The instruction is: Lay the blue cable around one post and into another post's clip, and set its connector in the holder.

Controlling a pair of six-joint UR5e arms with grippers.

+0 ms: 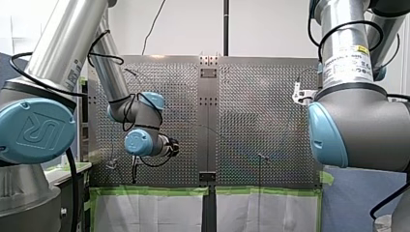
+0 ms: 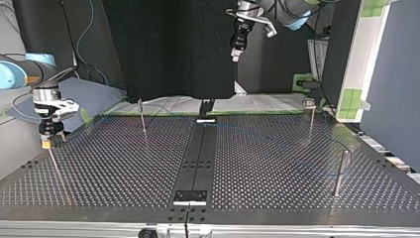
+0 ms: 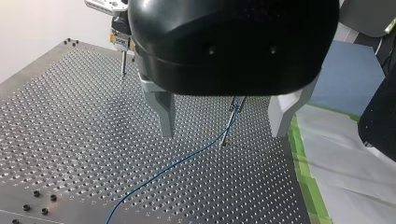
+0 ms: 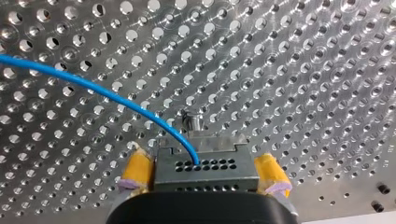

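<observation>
A silvery perforated metal table (image 2: pixel 124 168) is lying flat, with a dark flat metal strip (image 2: pixel 200 153) running down its middle. Bright green tape (image 1: pixel 154 191) is edging a white sheet (image 1: pixel 145 212) just beside the table. A black fabric curtain (image 2: pixel 168 49) is hanging behind it. Small black screws (image 3: pixel 35 193) are sitting in holes near one corner.

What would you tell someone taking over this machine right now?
Left tool: open, empty, above the table.
Right tool: shut on the connector, just over a peg.
Blue cable: runs across the table and up a thin post whose top is hidden.
Done: connector held at the peg.
Left: probably seat it, let go, check the cable's routing.
</observation>
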